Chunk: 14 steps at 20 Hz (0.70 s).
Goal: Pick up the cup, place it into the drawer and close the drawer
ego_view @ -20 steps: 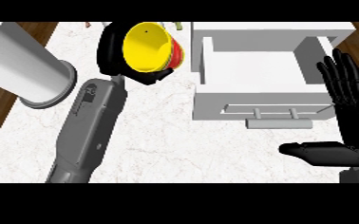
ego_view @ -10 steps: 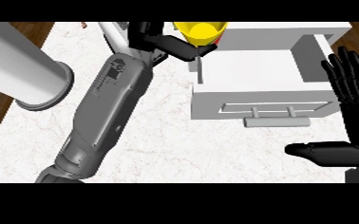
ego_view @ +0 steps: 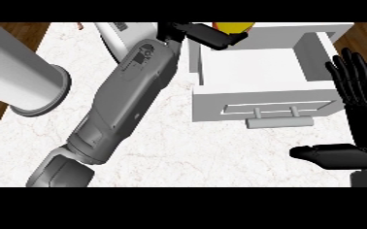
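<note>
Head view, left hand (ego_view: 204, 35) curled round yellow cup (ego_view: 235, 27), held at the open white drawer's (ego_view: 259, 67) back edge, right hand (ego_view: 349, 80) resting at the right edge with fingers straight, grey cylinder (ego_view: 28, 85) stood at counter's left.

Bright, even light falls from above on my counter (ego_view: 179, 145), with no glare on its marble top. My left forearm (ego_view: 125, 102) shades smoothly from pale to darker grey along its underside, and the drawer (ego_view: 261, 104) has soft grey shading on its inner walls. My right hand (ego_view: 344, 153) stays flat black with little highlight; nothing looks blurred.
</note>
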Available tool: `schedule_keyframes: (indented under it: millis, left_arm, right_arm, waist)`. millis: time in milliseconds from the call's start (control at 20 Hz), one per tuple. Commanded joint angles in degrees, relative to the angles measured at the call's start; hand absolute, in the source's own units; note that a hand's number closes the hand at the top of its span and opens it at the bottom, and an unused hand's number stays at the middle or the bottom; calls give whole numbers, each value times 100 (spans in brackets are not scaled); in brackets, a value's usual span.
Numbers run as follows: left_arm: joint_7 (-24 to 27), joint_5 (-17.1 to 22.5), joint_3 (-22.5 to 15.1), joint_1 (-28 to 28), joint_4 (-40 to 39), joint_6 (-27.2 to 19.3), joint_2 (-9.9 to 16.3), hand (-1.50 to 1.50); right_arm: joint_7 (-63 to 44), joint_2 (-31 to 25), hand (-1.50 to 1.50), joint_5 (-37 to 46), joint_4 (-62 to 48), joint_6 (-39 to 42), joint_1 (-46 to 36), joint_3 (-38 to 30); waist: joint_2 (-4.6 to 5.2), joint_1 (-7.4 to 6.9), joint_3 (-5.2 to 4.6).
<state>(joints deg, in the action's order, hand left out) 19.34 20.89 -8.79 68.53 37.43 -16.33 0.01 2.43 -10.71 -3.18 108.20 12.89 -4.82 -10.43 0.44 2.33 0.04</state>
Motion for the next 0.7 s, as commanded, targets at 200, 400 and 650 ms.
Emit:
schedule_keyframes:
  millis: [200, 400, 650]
  left_arm:
    - [164, 885, -823, 243, -711, -128, -1, 150]
    - [24, 936, -1381, 319, -810, -505, -1, 150]
    - [-112, 1028, -2039, 323, -1273, -646, -1, 150]
  right_arm:
    - [295, -174, -150, -262, -369, 237, -114, -282]
    - [229, -134, -150, -164, -214, 148, -69, -245]
    - [135, 26, -150, 83, -63, 84, 56, 86]
  waist:
    - [18, 66, 2]
    - [0, 39, 2]
    - [49, 230, 5]
